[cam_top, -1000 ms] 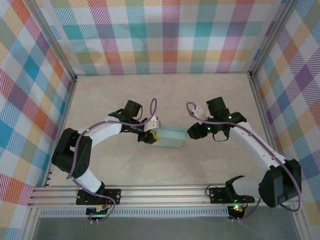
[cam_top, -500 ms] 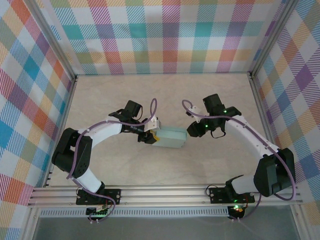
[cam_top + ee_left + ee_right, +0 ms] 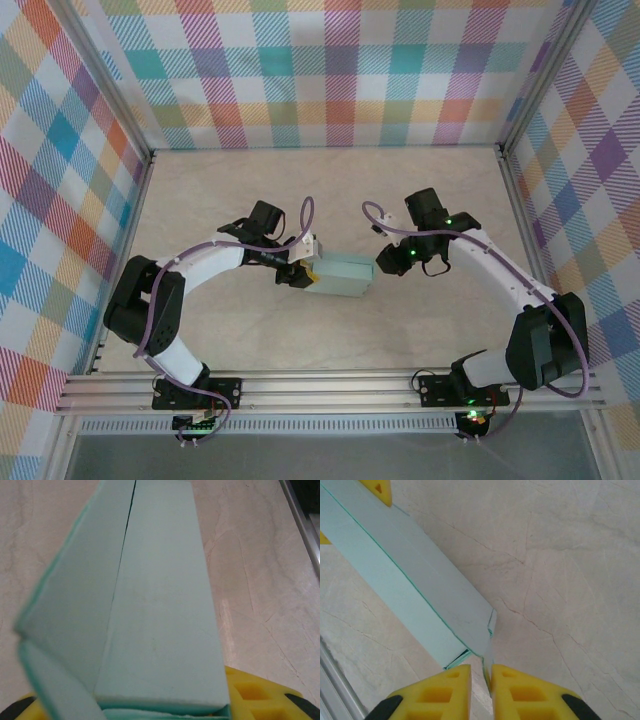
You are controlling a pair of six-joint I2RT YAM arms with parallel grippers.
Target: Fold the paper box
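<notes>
The paper box point(image 3: 340, 276) is a pale mint-teal rectangular box lying mid-table between my two grippers. My left gripper point(image 3: 302, 272) is shut on its left end; in the left wrist view the box point(image 3: 160, 605) runs away from the yellow fingers point(image 3: 262, 695) that clamp it. My right gripper point(image 3: 378, 264) is at the box's right end. In the right wrist view its jaws point(image 3: 481, 669) stand a narrow slit apart around a thin end flap point(image 3: 490, 625) of the box point(image 3: 410, 580). The flap lies against the right finger, and a sliver of gap shows beside the left finger.
The beige marbled table point(image 3: 330, 190) stretches bare behind the box. Checked walls and metal frame rails point(image 3: 515, 200) enclose it on three sides, with a rail along the near edge point(image 3: 330, 390). A left-gripper fingertip point(image 3: 377, 490) shows at the box's far end.
My right gripper's jaws have narrowed around the box's end flap, and the right arm has shifted slightly toward the box. The left arm and the box have stayed put.
</notes>
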